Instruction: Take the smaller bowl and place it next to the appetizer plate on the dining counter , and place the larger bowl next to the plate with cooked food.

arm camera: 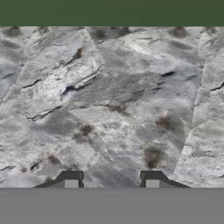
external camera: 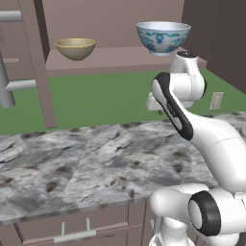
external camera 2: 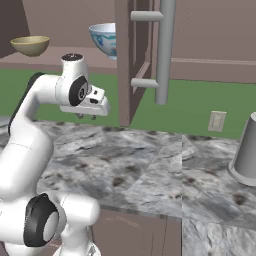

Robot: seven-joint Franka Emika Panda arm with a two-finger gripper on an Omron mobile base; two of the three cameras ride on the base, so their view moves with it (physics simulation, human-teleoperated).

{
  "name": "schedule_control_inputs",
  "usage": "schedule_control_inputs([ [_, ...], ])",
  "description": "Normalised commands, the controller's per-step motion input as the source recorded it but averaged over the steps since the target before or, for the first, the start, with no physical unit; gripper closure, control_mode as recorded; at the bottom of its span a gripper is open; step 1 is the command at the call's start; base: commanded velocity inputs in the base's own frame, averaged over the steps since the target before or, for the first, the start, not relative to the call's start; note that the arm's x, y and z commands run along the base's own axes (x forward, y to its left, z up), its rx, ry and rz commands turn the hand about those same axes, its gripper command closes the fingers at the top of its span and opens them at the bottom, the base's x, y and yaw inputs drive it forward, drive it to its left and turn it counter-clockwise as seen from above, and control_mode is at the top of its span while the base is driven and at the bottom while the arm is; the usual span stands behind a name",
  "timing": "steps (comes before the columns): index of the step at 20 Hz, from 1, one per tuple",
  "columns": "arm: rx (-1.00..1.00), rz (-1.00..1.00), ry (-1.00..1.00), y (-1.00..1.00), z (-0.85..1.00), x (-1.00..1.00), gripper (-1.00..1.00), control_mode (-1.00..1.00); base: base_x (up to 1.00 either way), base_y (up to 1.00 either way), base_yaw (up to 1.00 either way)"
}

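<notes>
The claw (arm camera: pixel 111 179) hangs above a marbled grey-white tabletop (external camera: pixel 72 163), pointing down at bare stone; its two dark tips stand apart with nothing between them, so it is partly open and holds nothing. In the right base view the claw (external camera 2: pixel 86 116) sits under the white wrist, over the back part of the stone and near the green wall behind it.

The smaller bowl (external camera: pixel 75 48) rests upright on a brown shelf (external camera: pixel 110 60) above and behind the tabletop, toward the shelf's left end. The larger bowl (external camera: pixel 163 38) stands upright on the same shelf toward the right end, well apart from the smaller one, just above the arm's wrist.

An open brown cabinet door hangs left of the smaller bowl. In the right base view a grey cylinder (external camera 2: pixel 246 152) stands on the stone at the far right, near the edge, and a wall socket (external camera 2: pixel 217 121) shows on the green wall. The stone's front edge runs above brown drawers (external camera: pixel 72 228).
</notes>
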Motion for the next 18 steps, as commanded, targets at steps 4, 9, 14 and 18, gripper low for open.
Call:
schedule_control_inputs([
  [4, 0.0, -0.06, -0.12, 0.06, 0.1, -0.3, -1.0, -1.0, 0.0, 0.0, 0.0],
  [9, 0.0, -0.15, -0.49, 0.0, 0.72, -0.68, -1.0, -1.0, 0.0, 0.0, 0.0],
  [14, 0.08, -0.31, -0.55, 0.01, 0.9, -0.4, -1.0, -1.0, 0.0, 0.0, 0.0],
  [18, 0.17, -0.28, -0.56, 0.03, 1.0, -0.23, -1.0, -1.0, 0.0, 0.0, 0.0],
])
